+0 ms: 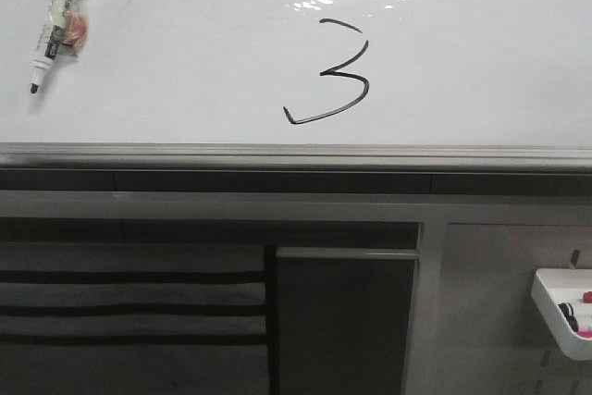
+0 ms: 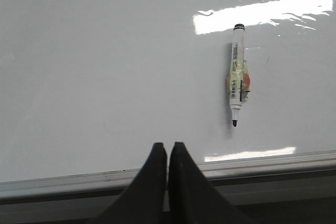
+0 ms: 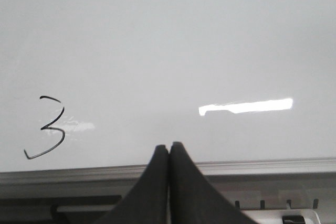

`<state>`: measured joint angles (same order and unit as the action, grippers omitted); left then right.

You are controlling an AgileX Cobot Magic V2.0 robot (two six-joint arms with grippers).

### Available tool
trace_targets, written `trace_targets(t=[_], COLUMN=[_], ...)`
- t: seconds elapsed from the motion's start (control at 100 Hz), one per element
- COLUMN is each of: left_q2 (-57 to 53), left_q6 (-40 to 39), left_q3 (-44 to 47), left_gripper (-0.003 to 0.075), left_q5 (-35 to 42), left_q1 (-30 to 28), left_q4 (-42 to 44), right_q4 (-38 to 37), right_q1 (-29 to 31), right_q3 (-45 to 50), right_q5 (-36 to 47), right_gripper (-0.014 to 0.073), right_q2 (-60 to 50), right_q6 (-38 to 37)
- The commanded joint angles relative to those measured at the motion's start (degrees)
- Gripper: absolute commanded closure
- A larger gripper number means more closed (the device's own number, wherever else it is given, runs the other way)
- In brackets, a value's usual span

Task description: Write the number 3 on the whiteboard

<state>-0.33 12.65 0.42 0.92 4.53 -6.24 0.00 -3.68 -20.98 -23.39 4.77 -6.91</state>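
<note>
Looking from the near edge out: both sets of fingers, left [image 2: 167,153] and right [image 3: 168,153], are pressed closed on nothing. Further up the whiteboard [image 1: 185,62], the number 3 [image 1: 330,73] looks finished, and the marker [image 1: 59,20] lies lengthwise, nearer the left arm.

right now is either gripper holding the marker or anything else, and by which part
Nothing is held. The left gripper and right gripper are both shut on nothing, and the marker lies loose on the whiteboard.
</note>
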Motion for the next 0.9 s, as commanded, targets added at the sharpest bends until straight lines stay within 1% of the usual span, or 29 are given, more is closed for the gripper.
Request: trace_targets(t=[0.0, 0.12, 0.29, 0.32, 0.37, 0.89], left_q2=[-1.7, -1.7, -1.7, -1.7, -1.7, -1.7], left_q6=[-0.6, -0.6, -0.6, -0.6, -0.6, -0.6], left_q3=[0.0, 0.0, 0.0, 0.0, 0.0, 0.0], left_gripper=[0.0738, 0.0738, 0.0738, 0.0738, 0.0738, 0.0738], left_q5=[4.6, 4.6, 4.6, 4.6, 4.6, 4.6], left_q1=[-0.2, -0.2, -0.2, -0.2, -0.2, -0.2], left_q4=[-0.2, -0.2, -0.2, -0.2, -0.2, -0.2], right_q4=[0.0, 0.3, 0.3, 0.3, 0.3, 0.3], right_q1=[1.4, 3.7, 4.8, 4.8, 4.8, 4.8], right_q3=[5.7, 14.9, 22.2, 23.4, 22.9, 23.2], right_q5=[13.8, 22.8, 28.1, 30.6, 28.3, 28.3], right_gripper=[0.0668, 0.0668, 0.0668, 0.0668, 0.0668, 0.0668], right_q2=[-1.3, -3.3, -6.7, -6.5, -6.5, -6.5], right_q6=[0.3, 0.3, 0.3, 0.3, 0.3, 0.3])
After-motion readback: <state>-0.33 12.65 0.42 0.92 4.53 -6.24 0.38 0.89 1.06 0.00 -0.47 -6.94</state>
